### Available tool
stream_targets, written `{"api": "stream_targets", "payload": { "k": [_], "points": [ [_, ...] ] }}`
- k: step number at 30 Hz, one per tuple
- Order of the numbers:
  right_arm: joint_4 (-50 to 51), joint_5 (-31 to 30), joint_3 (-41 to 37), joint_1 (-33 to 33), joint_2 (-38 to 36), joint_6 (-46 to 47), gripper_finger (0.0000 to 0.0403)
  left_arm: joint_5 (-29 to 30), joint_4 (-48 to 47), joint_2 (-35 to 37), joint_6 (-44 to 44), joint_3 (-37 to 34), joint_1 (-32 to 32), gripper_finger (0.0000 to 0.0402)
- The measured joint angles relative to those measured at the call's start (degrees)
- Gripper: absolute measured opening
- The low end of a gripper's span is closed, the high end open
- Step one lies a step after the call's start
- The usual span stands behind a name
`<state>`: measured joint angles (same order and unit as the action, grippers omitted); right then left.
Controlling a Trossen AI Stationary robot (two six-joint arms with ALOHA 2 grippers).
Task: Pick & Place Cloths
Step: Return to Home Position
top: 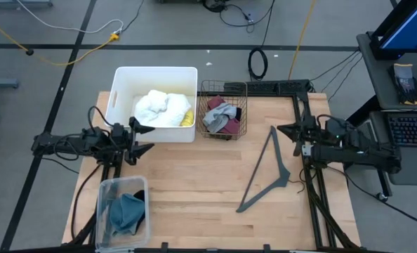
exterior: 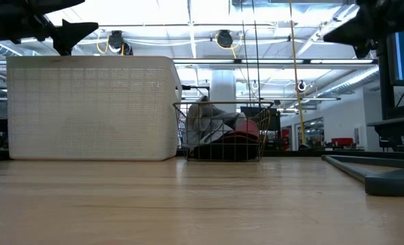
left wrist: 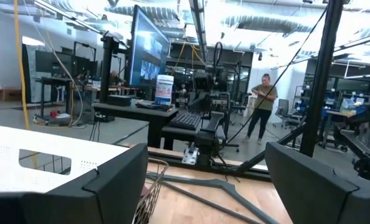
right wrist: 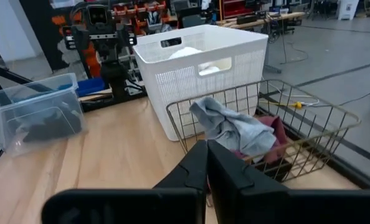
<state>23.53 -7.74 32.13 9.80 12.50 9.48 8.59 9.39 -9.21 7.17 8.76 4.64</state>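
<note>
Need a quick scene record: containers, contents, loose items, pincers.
white plastic bin: white cloth, yellow cloth
gold wire basket: grey cloth, maroon cloth
clear plastic tub: teal-blue cloth
wooden table: dark grey clothes hanger, lying loose
left pincer: open, empty, raised beside the white bin
right pincer: shut, empty, raised at the table's right side

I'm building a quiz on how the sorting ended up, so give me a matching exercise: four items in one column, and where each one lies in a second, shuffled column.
Items
1. white cloth
2. grey cloth
3. teal cloth
4. clothes hanger

Places
A. in the wire basket
B. flat on the table top
C. in the clear tub
D. in the white bin

Pairs: 1-D, 2-A, 3-C, 4-B
</note>
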Motion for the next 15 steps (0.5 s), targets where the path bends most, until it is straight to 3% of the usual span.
{"api": "stream_targets", "payload": {
  "k": [15],
  "points": [
    [-3.0, -1.3, -14.7, 0.0, -10.7, 8.2, 0.0004, -5.3, 0.7, 0.0, 0.3, -1.5, 0.0, 0.0328]
  ]
}}
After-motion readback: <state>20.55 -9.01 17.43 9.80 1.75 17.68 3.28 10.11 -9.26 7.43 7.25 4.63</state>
